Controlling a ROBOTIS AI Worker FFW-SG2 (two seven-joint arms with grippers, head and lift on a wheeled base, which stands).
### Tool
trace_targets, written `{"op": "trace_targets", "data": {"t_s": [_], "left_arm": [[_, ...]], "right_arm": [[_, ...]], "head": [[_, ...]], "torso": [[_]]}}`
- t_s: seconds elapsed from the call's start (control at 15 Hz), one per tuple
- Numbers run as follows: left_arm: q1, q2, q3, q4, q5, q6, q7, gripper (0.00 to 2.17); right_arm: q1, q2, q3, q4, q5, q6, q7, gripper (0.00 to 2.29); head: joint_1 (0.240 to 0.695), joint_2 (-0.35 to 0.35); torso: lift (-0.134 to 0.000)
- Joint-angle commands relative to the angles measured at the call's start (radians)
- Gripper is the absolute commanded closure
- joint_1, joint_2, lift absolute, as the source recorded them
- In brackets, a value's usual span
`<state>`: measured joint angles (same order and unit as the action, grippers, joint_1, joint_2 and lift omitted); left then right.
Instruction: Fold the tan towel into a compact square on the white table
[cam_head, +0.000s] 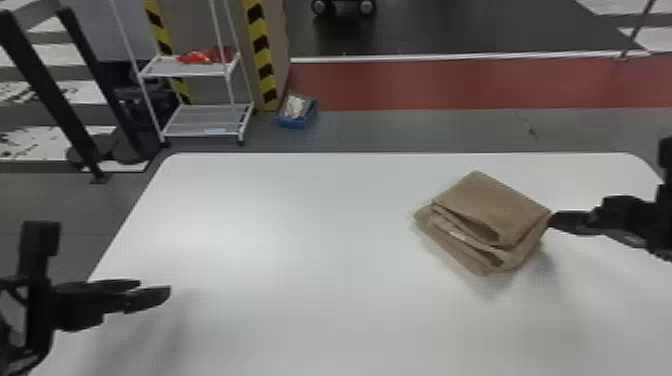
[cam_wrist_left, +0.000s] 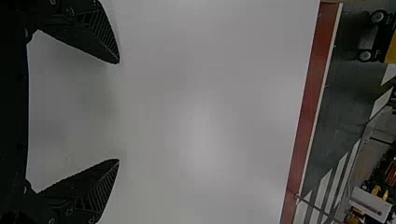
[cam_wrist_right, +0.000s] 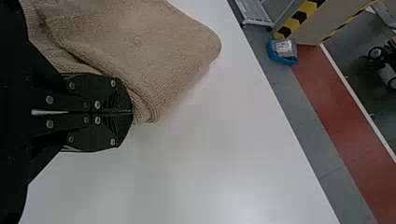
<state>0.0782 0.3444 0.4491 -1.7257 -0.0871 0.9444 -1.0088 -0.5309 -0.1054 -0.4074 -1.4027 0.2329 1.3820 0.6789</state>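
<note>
Head view has the tan towel (cam_head: 492, 205) touching the right fingers (cam_head: 575, 223).

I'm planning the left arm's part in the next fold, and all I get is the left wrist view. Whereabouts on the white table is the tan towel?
Observer: The tan towel lies on the right-hand part of the white table, toward the far edge.
Operator: Then my left gripper isn't beside it. What about the right one?
Observer: The right gripper is at the towel's right-hand edge, its two fingers together; whether cloth is pinched between the tips, I can't tell.
</note>
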Motion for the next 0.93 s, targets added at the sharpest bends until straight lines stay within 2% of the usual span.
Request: {"op": "trace_targets", "data": {"t_s": [0.0, 0.13, 0.33, 0.53, 0.67, 0.8, 0.87], "left_arm": [[0.002, -0.001, 0.000, 0.000, 0.003, 0.000, 0.001, 0.14], [0.002, -0.001, 0.000, 0.000, 0.004, 0.000, -0.001, 0.14], [0.006, -0.001, 0.000, 0.000, 0.004, 0.000, 0.001, 0.14], [0.011, -0.001, 0.000, 0.000, 0.004, 0.000, 0.002, 0.14], [0.012, -0.001, -0.001, 0.000, 0.004, 0.000, 0.006, 0.14], [0.011, -0.001, 0.000, 0.000, 0.004, 0.000, 0.007, 0.14], [0.009, 0.002, 0.000, 0.000, 0.007, 0.000, 0.007, 0.14]], "right_arm": [[-0.023, 0.033, -0.016, 0.045, -0.003, -0.128, -0.005, 1.99], [-0.029, 0.069, -0.014, 0.088, 0.002, -0.257, -0.018, 1.99], [-0.058, 0.102, -0.010, 0.185, 0.009, -0.373, -0.028, 1.99], [-0.081, 0.106, 0.001, 0.248, 0.017, -0.435, -0.028, 1.98], [-0.081, 0.106, 0.030, 0.248, 0.036, -0.438, -0.027, 1.99], [-0.057, 0.106, 0.055, 0.220, 0.068, -0.407, -0.007, 1.97], [-0.018, 0.106, 0.078, 0.149, 0.082, -0.361, 0.010, 1.84]], "head": [[0.695, 0.086], [0.695, 0.092], [0.695, 0.108], [0.695, 0.132], [0.695, 0.142], [0.695, 0.147], [0.695, 0.149]], "torso": [[-0.123], [-0.123], [-0.123], [-0.123], [-0.123], [-0.123], [-0.123]]}}
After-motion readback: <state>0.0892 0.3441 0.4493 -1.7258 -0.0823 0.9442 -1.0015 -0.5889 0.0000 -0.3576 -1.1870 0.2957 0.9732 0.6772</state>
